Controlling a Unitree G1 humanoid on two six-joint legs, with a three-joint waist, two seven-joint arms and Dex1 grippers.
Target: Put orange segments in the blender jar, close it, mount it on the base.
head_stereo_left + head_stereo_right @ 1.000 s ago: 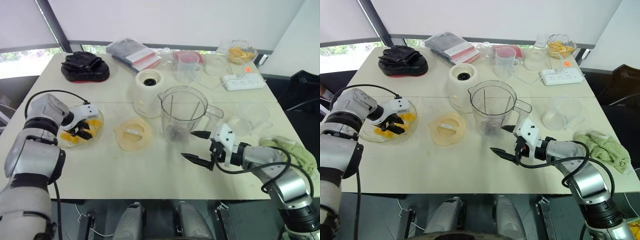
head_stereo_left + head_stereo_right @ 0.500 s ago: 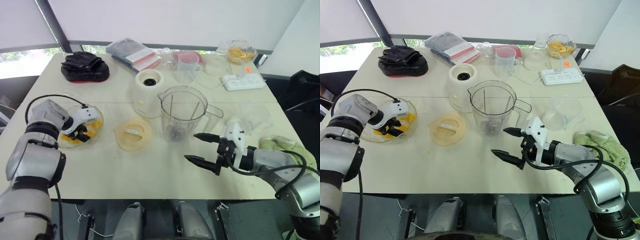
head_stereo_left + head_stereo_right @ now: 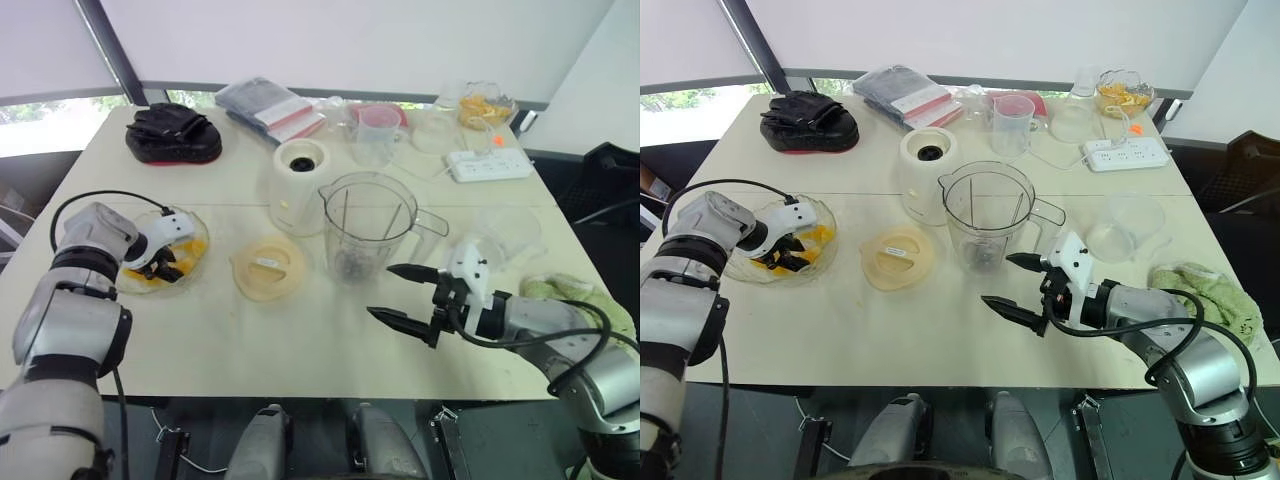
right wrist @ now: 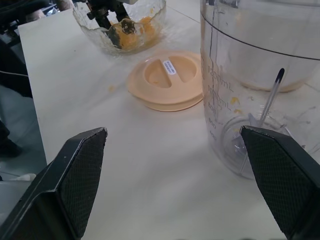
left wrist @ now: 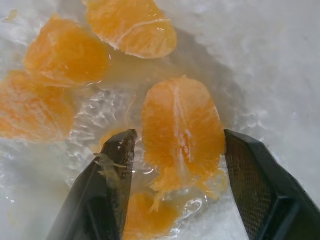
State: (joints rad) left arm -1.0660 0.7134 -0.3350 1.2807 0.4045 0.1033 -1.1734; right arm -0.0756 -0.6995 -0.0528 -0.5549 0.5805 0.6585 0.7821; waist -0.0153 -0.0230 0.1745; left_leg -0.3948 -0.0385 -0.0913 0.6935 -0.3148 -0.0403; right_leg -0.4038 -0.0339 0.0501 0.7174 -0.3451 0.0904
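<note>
**Two grippers spread, one over fruit**

The tall clear plastic blender jar (image 3: 368, 225) stood lidless beside the white cylindrical blender base (image 3: 300, 185), its round cream lid (image 3: 267, 266) lying flat nearby. My right gripper (image 3: 382, 291) gaped empty before the jar. In the glass bowl (image 3: 195, 237), my left gripper (image 3: 158, 262) straddled an orange segment (image 5: 182, 132), unclenched.

Orange segments (image 5: 182, 135) lie in a glass bowl (image 3: 197, 240); clear jar (image 3: 368, 225) stands open, lid (image 3: 268, 268) beside, base (image 3: 298, 190) behind.
</note>
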